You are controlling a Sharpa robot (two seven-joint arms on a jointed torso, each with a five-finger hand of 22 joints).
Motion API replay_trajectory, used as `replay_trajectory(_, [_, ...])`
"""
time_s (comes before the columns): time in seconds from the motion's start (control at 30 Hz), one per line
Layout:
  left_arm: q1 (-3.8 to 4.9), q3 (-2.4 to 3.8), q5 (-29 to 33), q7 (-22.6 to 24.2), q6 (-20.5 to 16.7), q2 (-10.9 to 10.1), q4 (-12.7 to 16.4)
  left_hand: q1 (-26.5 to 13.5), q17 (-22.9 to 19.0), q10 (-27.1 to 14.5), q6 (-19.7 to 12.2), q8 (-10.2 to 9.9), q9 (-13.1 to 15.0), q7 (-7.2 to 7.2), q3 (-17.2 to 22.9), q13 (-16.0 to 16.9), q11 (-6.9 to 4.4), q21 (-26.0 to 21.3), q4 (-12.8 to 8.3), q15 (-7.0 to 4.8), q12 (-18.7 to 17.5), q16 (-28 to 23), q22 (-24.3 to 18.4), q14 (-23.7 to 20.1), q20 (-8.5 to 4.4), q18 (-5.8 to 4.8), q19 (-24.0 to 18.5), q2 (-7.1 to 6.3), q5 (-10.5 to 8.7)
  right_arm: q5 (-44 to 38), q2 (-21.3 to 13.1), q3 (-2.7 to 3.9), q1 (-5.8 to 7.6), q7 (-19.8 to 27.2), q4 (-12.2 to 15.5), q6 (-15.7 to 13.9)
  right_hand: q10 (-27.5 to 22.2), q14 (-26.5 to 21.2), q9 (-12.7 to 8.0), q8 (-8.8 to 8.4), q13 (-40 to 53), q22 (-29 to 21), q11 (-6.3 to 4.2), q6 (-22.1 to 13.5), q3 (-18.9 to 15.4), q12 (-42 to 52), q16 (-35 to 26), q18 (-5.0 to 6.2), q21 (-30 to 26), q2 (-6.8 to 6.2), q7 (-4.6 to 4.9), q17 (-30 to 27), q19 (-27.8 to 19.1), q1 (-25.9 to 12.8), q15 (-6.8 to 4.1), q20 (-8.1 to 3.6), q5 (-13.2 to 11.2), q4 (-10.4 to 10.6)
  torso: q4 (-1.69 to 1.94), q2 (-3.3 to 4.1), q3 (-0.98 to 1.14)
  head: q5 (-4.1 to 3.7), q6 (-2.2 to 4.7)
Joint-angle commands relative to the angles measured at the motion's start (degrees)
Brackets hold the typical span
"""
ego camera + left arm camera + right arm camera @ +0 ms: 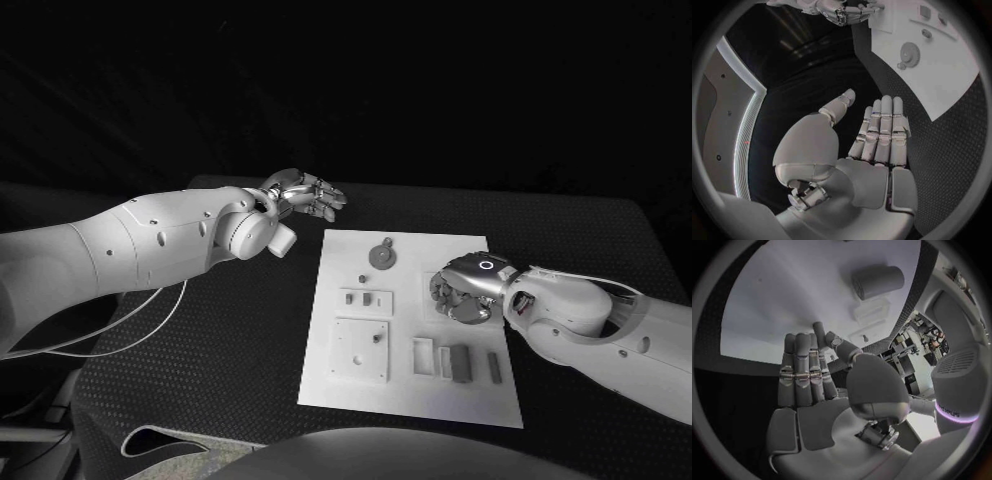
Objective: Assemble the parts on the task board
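My left hand (306, 195) hovers over the black table (216, 340), off the board's (418, 400) far left corner, at about eleven o'clock from the board's middle. Its fingers (882, 125) lie straight and side by side, thumb standing off to one side, with nothing in them. From that wrist the board lies well ahead, and the round gear (910, 51) on it is nowhere near my fingertips.

My right hand (469, 288) hangs over the right half of the board, at about two o'clock from its middle, knuckles up and fingers bent downward. From the right wrist those fingers (803, 370) look straight and close together, and the thumb and index finger hold a small grey cylinder. Another cylinder (877, 282) lies on its side on the board beyond my fingertips, apart from them, with a pale block (871, 309) just beside it.

On the board, the gear (382, 255) sits at twelve o'clock, near the far edge, between my two hands and touching neither. A small slotted plate (366, 298) lies near the middle, a larger square plate (361, 350) at seven o'clock, and pieces (459, 362) lie flat in a row at five o'clock, just nearer than my right hand. Whether that hand touches the board beneath it I cannot tell.
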Motion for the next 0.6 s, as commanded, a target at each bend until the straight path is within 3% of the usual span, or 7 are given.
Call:
replay_trajectory(0.03, [0.09, 0.05, -0.1, 0.7, 0.7, 0.1, 0.0, -0.5, 0.1, -0.3, 0.0, 0.2, 0.0, -0.12, -0.3, 0.0, -0.08, 0.3, 0.1, 0.42, 0.2, -0.4, -0.1, 0.0, 0.19, 0.19, -0.1, 0.21, -0.05, -1.6, -0.4, 0.07, -0.06, 0.0, 1.4, -2.7, 0.5, -0.1, 0.9, 0.30, 0.0, 1.5, -0.05, 0.7, 0.1, 0.2, 0.4, 1.19, 0.4, 0.44, -0.35, 0.1, 0.5, 0.8, -0.55, -0.03, 0.1, -0.2, -0.03, -0.03, 0.02, 0.13, -0.01])
replay_trajectory(0.37, [0.09, 0.04, -0.1, 0.6, 0.7, 0.3, -0.1, -0.5, 0.1, -0.3, -0.1, 0.3, -0.1, -0.11, -0.3, 0.0, -0.07, 0.3, 0.1, 0.42, 0.2, -0.4, -0.1, 0.0, 0.18, 0.19, -0.1, 0.23, -0.05, 0.7, -1.0, 3.08, 0.65, 0.4, 7.3, -5.5, 0.7, -0.1, 1.0, 0.37, 0.2, 1.5, -0.14, 0.9, 0.2, 0.2, 0.8, 1.19, 0.8, 0.29, -0.41, 0.2, 0.6, 1.1, -0.66, -0.13, 0.1, -0.1, 0.02, -0.01, 0.00, 0.63, -0.08])
replay_trajectory(0.6, [0.09, 0.05, -0.1, 0.6, 0.8, 0.4, -0.2, -0.5, 0.1, -0.3, -0.1, 0.3, -0.1, -0.11, -0.3, -0.1, -0.06, 0.3, 0.1, 0.42, 0.2, -0.4, -0.1, 0.0, 0.18, 0.19, -0.1, 0.23, -0.05, 6.7, 1.5, 3.04, 0.59, 3.3, 8.2, -6.0, 0.8, -0.1, 1.1, 0.38, 0.3, 1.5, -0.20, 1.0, 0.2, 0.2, 1.0, 1.19, 1.0, 0.32, -0.42, 0.3, 0.8, 1.1, -0.73, -0.19, 0.1, -0.1, 0.00, 0.01, -0.09, 1.48, -0.44])
